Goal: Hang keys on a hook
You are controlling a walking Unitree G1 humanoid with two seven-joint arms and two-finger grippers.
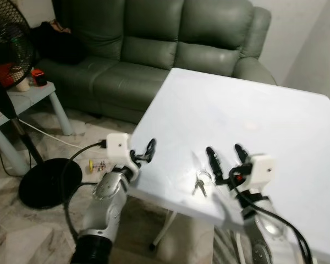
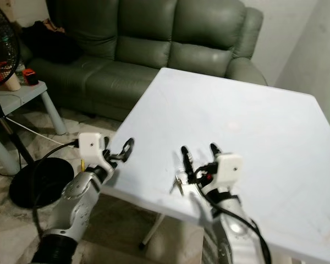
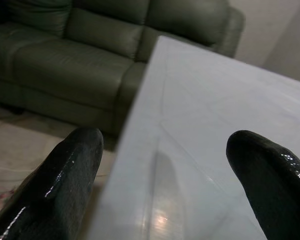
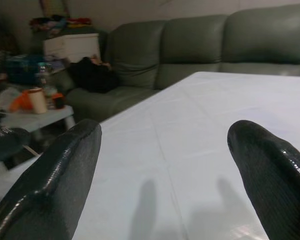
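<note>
Left eye view: sofa beyond table, fan beside.

- A home living room: a green leather sofa fills the far wall.
- In front of the sofa stands a white table.
- Beside the sofa's arm is a small pale blue side table crowded with household clutter.
- Near that stands a black pedestal fan, its round base on marble-patterned floor tiles.
</note>
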